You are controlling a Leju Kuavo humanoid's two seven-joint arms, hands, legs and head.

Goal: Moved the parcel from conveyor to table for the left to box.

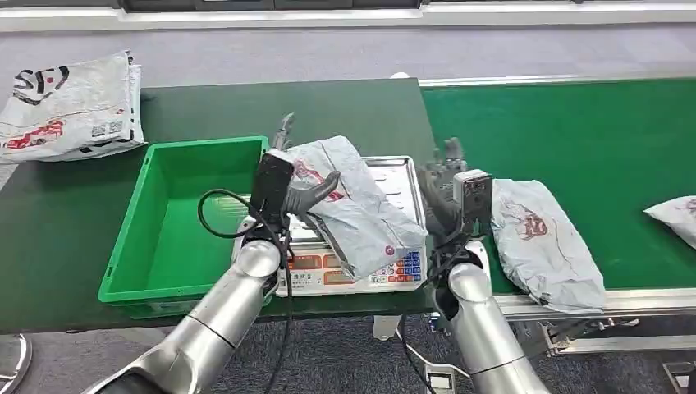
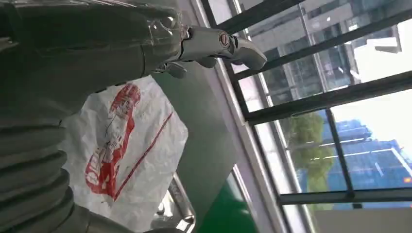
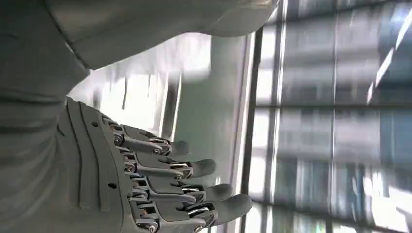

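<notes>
A grey parcel [image 1: 353, 205] with a red logo lies tilted over the tray of a weighing scale [image 1: 400, 174] on the dark green table [image 1: 66, 222]. My left hand [image 1: 299, 193] is open at its left edge, thumb across the top. The left wrist view has the same parcel [image 2: 131, 145] against my left hand [image 2: 97, 48]. My right hand [image 1: 443, 176] hovers at the scale's right edge, between table and conveyor, with nothing in it. Its fingers [image 3: 165, 179] are spread apart in the right wrist view. A green bin [image 1: 205, 144] stands just left of the scale.
A second grey parcel [image 1: 538, 238] lies on the green conveyor [image 1: 574, 131] beside my right forearm. Another parcel [image 1: 677, 215] sits at the belt's right edge. A stack of white parcels [image 1: 70, 107] rests at the table's far left.
</notes>
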